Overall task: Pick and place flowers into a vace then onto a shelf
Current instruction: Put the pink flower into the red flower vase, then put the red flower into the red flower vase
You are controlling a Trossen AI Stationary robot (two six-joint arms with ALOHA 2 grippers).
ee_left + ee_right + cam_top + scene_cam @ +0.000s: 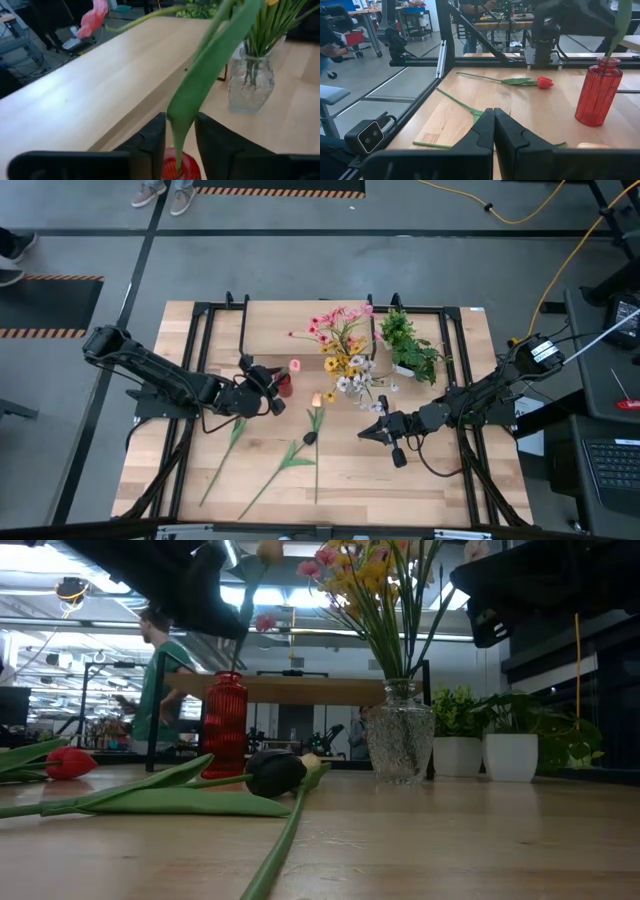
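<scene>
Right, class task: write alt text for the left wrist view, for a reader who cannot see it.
The left end effector releases a green flower stem from between its two dark fingers, with the stem's end already in the mouth of a red vase. The stem's pink bloom hangs over a light-wood shelf. Beside the shelf, a clear glass vase holds more green stems.

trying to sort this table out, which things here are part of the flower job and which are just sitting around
Part of the job:
- pink flower released by the left gripper into the red vase
- loose flowers on the table
- glass vase of flowers
- shelf

Just sitting around:
- potted plant
- right gripper, idle
</scene>
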